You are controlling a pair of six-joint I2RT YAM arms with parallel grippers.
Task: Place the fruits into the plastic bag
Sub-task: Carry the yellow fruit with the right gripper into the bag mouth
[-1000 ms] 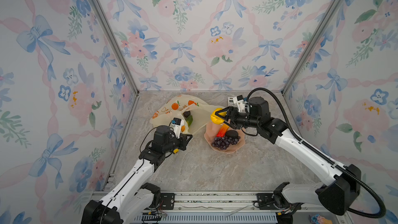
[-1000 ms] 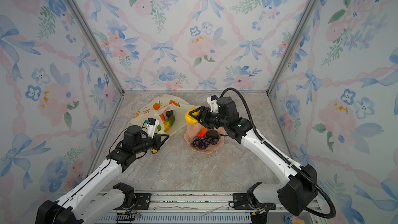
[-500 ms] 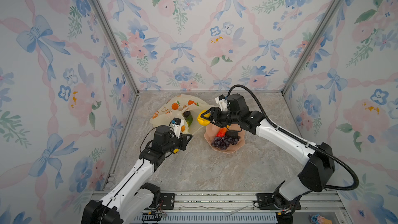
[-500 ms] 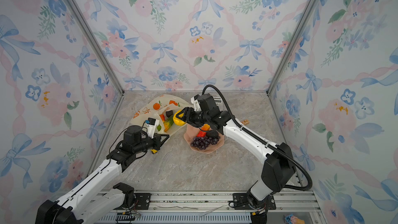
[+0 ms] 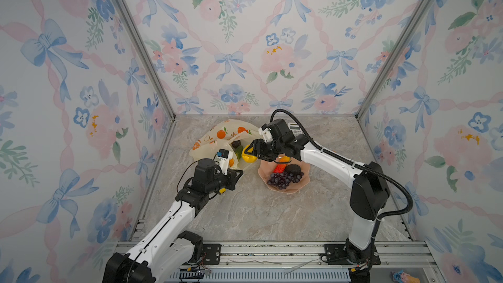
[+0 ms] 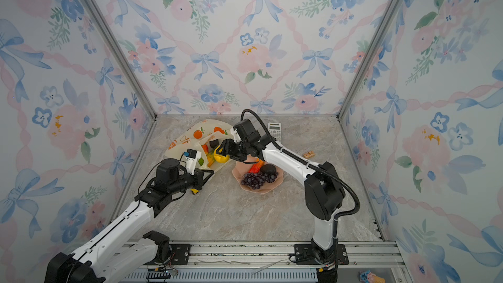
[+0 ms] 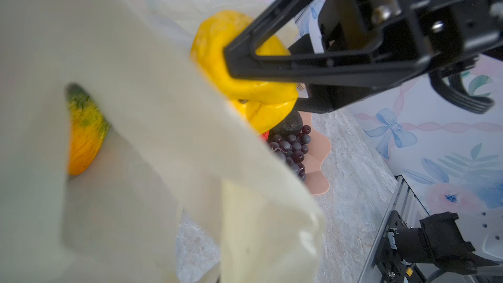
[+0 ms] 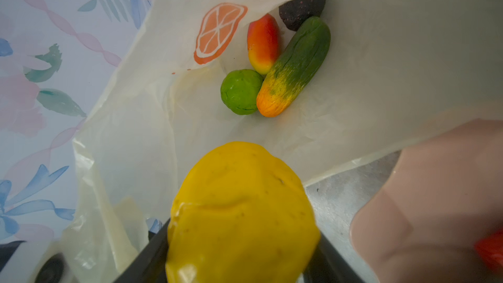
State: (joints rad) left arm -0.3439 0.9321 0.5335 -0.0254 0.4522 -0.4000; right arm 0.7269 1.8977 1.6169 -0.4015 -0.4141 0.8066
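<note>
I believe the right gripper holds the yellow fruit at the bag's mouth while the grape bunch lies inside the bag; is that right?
No: the grape bunch lies on the pink plate, as both top views show; the right gripper holds the yellow fruit at the plastic bag's mouth.

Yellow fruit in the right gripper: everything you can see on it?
The yellow fruit is glossy, lumpy, creased, with small dark specks; looks like soft plastic. The right gripper clamps it between black fingers, off the table, at the open mouth of the plastic bag. Whether bag film touches it is unclear.
</note>
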